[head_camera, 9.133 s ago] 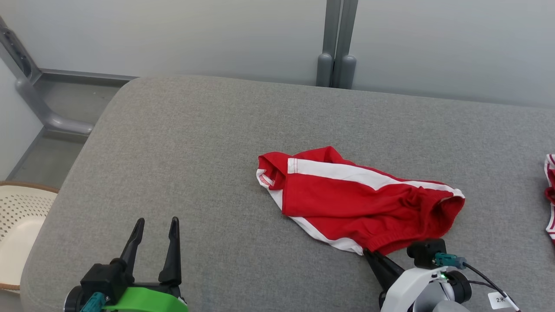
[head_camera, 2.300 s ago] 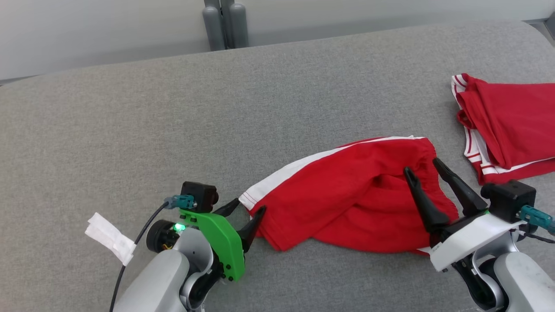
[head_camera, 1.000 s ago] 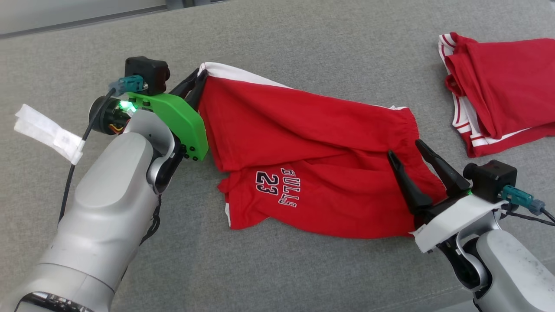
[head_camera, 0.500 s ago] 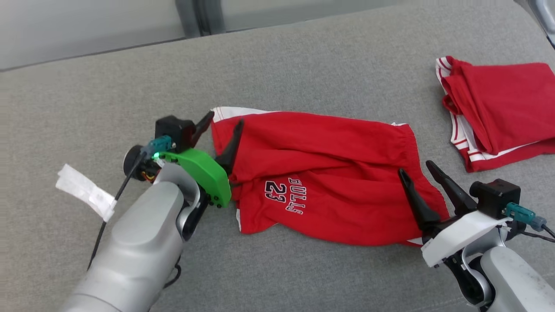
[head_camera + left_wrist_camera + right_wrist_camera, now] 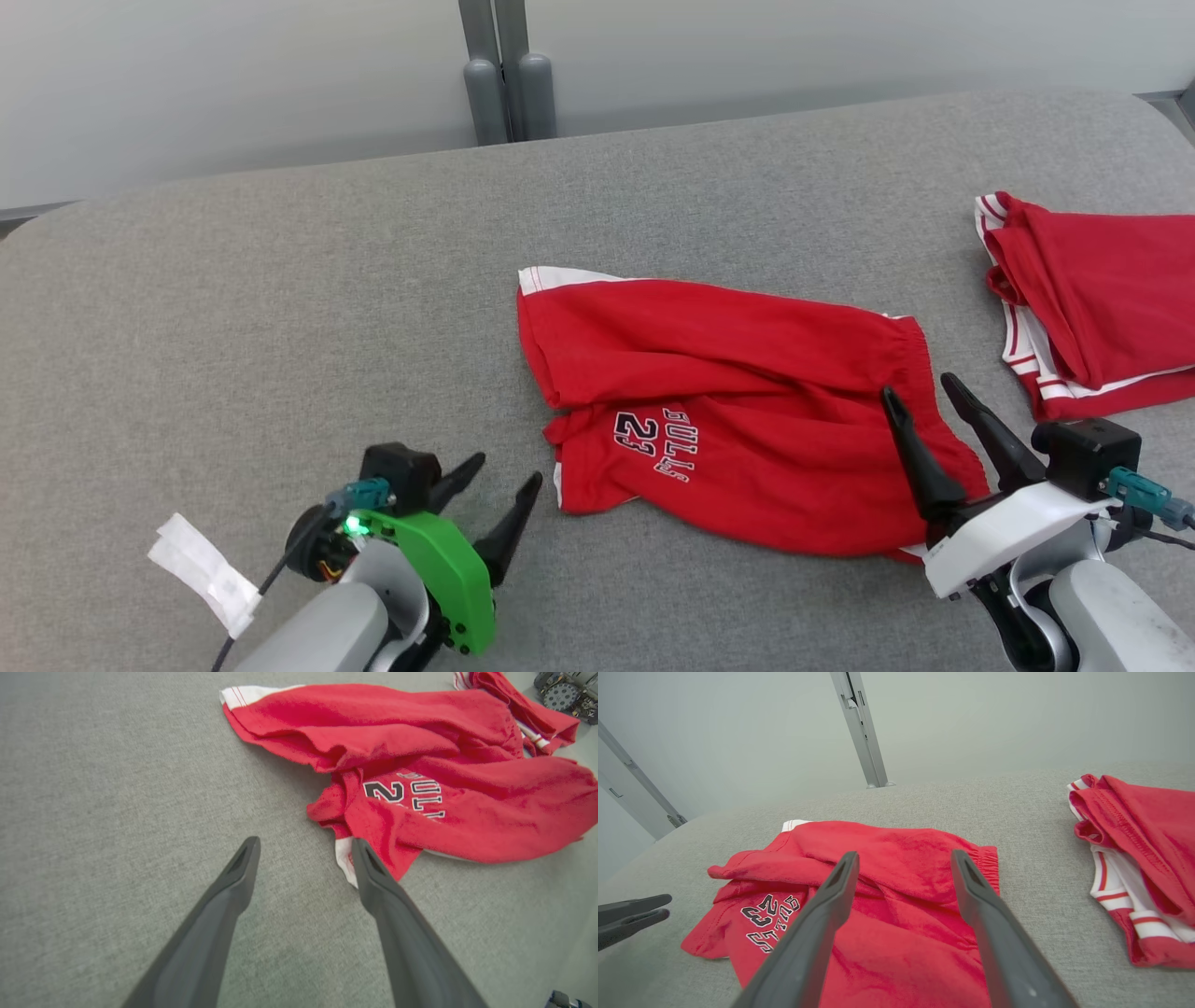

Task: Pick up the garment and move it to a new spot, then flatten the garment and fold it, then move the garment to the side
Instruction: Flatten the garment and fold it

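- Table (image 5: 280, 308), grey and padded, carries everything. The red shorts (image 5: 728, 364) lie near its middle, with the leg ends toward the robot's left and the gathered waistband toward its right.
- Flattening looks like the step in hand. The shorts are set down in their spot and not yet folded: the far leg is spread fairly smooth, while the near leg is bunched and creased around the "BULLS 23" print (image 5: 653, 441).
- Second red garment (image 5: 1102, 280), trimmed in white, sits folded at the right, apart from the shorts. It seems to have no part in this step.
- Right claw (image 5: 917, 385) is spread wide above the waistband end with no cloth caught between its fingers. Whether the tips press the fabric cannot be told.
- Left claw (image 5: 509, 467) is also spread wide and empty, over bare table just beside the near leg. In the left wrist view one finger (image 5: 373, 877) lies right by the white hem corner (image 5: 345, 858); contact there is unclear.
- Next move, as I judge it: the left claw should nip that hem corner and draw the near leg outward, away from the waistband. The right claw should pin the waistband so the whole garment does not slide.
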{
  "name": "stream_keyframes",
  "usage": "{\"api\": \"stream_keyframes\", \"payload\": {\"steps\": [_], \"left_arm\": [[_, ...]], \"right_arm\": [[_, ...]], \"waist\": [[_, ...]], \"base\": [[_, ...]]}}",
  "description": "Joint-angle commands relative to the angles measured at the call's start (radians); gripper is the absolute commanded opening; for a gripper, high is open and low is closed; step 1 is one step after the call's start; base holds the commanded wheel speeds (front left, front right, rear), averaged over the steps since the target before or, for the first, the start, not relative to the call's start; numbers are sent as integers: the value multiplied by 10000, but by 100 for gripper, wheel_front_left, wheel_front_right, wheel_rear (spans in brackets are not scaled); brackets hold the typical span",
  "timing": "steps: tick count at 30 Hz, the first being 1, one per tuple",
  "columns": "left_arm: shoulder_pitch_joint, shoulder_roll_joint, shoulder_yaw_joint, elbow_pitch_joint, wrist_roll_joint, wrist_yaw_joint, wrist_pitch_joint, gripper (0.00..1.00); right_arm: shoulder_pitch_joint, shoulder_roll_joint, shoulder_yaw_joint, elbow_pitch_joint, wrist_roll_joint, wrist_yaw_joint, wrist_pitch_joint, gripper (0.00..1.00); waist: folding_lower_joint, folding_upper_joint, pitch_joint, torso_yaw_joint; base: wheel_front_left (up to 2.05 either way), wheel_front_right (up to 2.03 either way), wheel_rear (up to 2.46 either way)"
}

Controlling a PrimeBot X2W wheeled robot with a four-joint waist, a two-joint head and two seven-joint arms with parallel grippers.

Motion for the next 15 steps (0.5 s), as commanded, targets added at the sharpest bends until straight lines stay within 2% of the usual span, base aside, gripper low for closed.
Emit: {"api": "stream_keyframes", "payload": {"steps": [1, 7, 15], "left_arm": [[237, 84, -107, -235, -91, 44, 161, 100], [524, 102, -674, -1158, 77, 63, 907, 100], [378, 184, -799, -1523, 213, 307, 1132, 100]], "right_arm": [[52, 36, -42, -46, -42, 5, -25, 100], [-119, 39, -53, -122, -80, 5, 36, 100], [-152, 108, -50, -65, -57, 5, 40, 100]], "waist": [[0, 0, 114, -79], [0, 0, 355, -313], [0, 0, 490, -585]], "base": [[0, 0, 0], [0, 0, 0], [0, 0, 0]]}}
